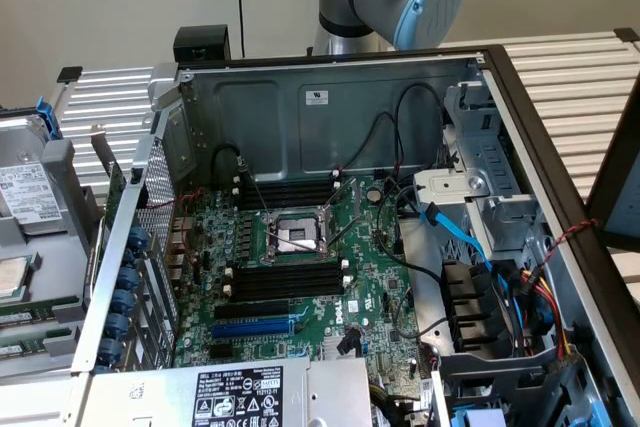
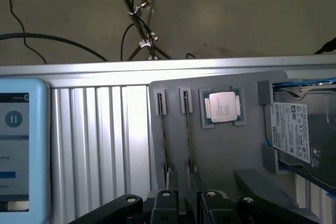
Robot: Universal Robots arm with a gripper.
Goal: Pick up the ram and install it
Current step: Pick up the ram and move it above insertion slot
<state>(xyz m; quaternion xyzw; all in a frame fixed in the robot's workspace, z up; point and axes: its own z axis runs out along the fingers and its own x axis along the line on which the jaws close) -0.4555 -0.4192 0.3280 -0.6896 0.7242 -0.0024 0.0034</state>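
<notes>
Over grey tray (image 2: 226, 150): tool (image 2: 187, 205), jaws slightly open, holding nothing; ram (image 2: 187, 129) on edge in slot, close by; processor (image 2: 222, 106) and hard drive (image 2: 296, 129) alongside.

You see soft, even light in both views. Inside the open grey metal computer case (image 1: 270, 117) shadows lie shallow; the ribbed silver worktop (image 2: 100, 129) glares pale, nearly washed out.
</notes>
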